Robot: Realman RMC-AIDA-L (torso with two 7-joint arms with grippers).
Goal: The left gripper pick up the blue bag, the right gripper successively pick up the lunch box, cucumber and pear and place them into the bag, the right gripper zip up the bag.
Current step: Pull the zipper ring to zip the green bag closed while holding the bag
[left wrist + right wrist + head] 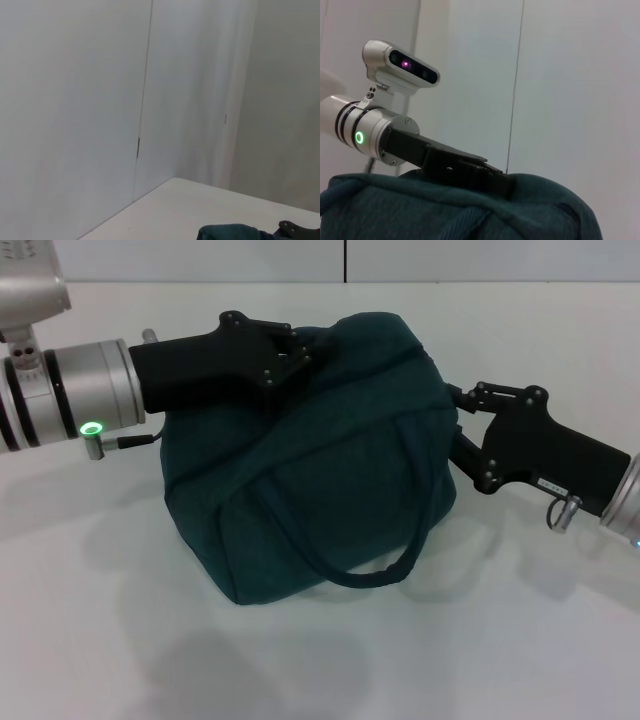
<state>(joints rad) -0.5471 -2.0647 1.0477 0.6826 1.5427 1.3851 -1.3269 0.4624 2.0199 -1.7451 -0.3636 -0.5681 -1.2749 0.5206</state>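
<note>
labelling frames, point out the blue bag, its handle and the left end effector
blue bag (300,530), head view, front panel
handle (385,575), head view, bottom of the strap loop
left end effector (295,355), head view, tips at the bag's top

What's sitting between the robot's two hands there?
The blue bag fills the space between them: the head view shows the left hand on its top and the right hand against its side.

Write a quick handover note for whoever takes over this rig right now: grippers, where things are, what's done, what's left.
Left gripper: at the top of the bag, apparently gripping the fabric.
Right gripper: against the bag's right side; fingers hidden.
Bag sits bulging on the table. No lunch box, cucumber or pear in sight, so they are probably inside.
Left: I can't see the zipper, so check whether zipping is finished.
</note>
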